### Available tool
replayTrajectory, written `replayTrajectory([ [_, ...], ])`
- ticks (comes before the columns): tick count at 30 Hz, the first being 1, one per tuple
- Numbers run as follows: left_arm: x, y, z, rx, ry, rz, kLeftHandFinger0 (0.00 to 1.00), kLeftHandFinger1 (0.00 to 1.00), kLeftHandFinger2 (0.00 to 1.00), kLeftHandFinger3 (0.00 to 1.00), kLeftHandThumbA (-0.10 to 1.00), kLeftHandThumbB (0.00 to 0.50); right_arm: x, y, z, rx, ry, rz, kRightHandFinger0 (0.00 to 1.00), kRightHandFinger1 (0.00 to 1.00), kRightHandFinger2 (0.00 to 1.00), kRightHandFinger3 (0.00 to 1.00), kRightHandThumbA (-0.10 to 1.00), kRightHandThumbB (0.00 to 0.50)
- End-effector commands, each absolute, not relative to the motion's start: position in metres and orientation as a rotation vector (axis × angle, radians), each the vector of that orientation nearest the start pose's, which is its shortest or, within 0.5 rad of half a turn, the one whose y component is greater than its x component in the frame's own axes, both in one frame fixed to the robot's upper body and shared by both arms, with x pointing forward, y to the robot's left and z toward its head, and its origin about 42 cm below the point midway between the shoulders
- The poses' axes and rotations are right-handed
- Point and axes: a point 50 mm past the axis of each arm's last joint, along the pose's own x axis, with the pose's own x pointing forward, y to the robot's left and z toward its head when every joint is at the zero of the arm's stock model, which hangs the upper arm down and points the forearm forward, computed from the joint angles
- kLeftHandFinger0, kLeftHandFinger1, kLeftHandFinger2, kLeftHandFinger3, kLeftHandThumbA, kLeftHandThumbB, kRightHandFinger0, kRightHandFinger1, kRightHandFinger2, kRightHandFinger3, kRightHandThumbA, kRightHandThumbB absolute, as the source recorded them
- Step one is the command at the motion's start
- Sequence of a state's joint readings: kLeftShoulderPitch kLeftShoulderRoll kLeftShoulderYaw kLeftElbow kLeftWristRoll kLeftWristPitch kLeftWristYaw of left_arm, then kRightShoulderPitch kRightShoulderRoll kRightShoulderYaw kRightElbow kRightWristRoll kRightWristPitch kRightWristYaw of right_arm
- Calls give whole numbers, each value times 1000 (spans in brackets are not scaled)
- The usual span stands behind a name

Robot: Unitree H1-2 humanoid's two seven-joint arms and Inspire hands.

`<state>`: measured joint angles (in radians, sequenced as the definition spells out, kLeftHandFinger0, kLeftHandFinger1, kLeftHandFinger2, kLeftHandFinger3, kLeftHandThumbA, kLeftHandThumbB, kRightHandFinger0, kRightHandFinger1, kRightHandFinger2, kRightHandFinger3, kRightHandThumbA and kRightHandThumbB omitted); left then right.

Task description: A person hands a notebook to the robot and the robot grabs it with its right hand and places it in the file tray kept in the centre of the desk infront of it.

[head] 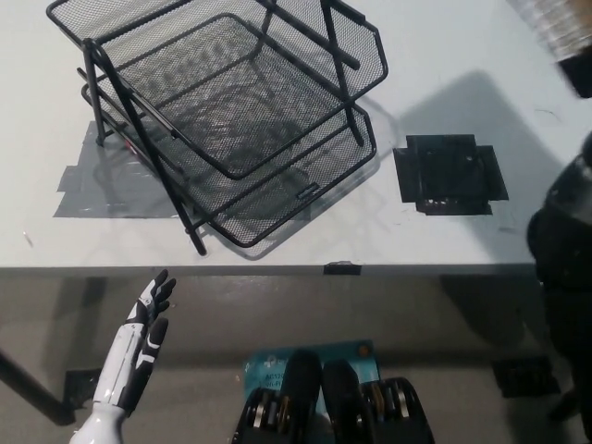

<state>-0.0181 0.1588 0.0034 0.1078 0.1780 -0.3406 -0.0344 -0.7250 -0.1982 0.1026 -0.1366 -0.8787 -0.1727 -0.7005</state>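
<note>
Black mesh file tray (231, 111), 2 tiers, at counter (444, 55) centre-left. Notebook (555, 23) blurred at far right corner. Left robot hand (143, 338) below near edge, fingers apart. Right robot hand unseen.

Bright, even overhead light; soft shadows under file tray (231, 120) on desk (444, 55); blur at top-right corner.

One two-tier file tray (231, 111), one desk (444, 65), one white left hand (139, 347).
</note>
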Motion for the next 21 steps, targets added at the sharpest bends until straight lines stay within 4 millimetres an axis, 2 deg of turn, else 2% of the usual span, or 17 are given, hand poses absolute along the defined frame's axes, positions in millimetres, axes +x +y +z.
replayTrajectory([
  [1, 287, 261, 105, 353, -268, -108, 1000, 1000, 1000, 1000, 1000, 329, 375, -165, 439, -716, -1627, -598, 0, 0, 0, 62, 778, 0],
  [2, 288, 261, 105, 354, -268, -108, 1000, 1000, 1000, 1000, 1000, 330, 377, -158, 438, -756, -1646, -560, 0, 0, 6, 262, 773, 0],
  [3, 288, 261, 105, 354, -268, -107, 1000, 1000, 1000, 1000, 1000, 331, 378, -157, 437, -764, -1650, -550, 0, 0, 1, 288, 766, 0],
  [5, 288, 262, 104, 352, -275, -104, 1000, 1000, 1000, 1000, 1000, 323, 384, -147, 435, -771, -1667, -524, 0, 0, 4, 233, 742, 0],
  [7, 288, 262, 104, 355, -273, -105, 1000, 1000, 1000, 1000, 1000, 324, 392, -140, 433, -780, -1679, -496, 0, 0, 3, 273, 749, 0],
  [8, 288, 262, 104, 358, -276, -105, 1000, 1000, 1000, 1000, 1000, 318, 394, -137, 431, -802, -1674, -485, 0, 0, 1, 184, 818, 0],
  [9, 288, 262, 104, 361, -280, -103, 1000, 1000, 1000, 1000, 1000, 317, 397, -134, 430, -828, -1667, -473, 0, 0, 0, 150, 875, 0],
  [10, 287, 261, 102, 357, -275, -105, 1000, 1000, 1000, 1000, 1000, 320, 399, -132, 426, -863, -1647, -467, 0, 0, 0, 54, 970, 0],
  [13, 286, 261, 102, 357, -263, -110, 1000, 1000, 1000, 1000, 1000, 329, 406, -124, 414, -923, -1647, -435, 0, 0, 0, 25, 995, 0],
  [15, 286, 261, 103, 351, -265, -112, 1000, 1000, 1000, 1000, 1000, 320, 409, -122, 410, -949, -1654, -422, 0, 0, 0, 1, 983, 0],
  [17, 287, 261, 103, 362, -274, -109, 1000, 1000, 1000, 1000, 1000, 313, 417, -119, 398, -986, -1667, -383, 0, 0, 0, 0, 861, 0],
  [19, 287, 260, 102, 360, -270, -111, 1000, 1000, 1000, 1000, 1000, 311, 420, -118, 390, -1019, -1658, -371, 0, 0, 0, 0, 849, 0],
  [20, 285, 259, 101, 353, -264, -116, 1000, 1000, 1000, 1000, 1000, 318, 422, -118, 382, -1034, -1639, -340, 0, 0, 0, 0, 775, 0],
  [21, 285, 259, 101, 350, -263, -118, 1000, 1000, 1000, 1000, 1000, 318, 423, -118, 378, -1039, -1633, -326, 0, 0, 0, 0, 775, 0],
])
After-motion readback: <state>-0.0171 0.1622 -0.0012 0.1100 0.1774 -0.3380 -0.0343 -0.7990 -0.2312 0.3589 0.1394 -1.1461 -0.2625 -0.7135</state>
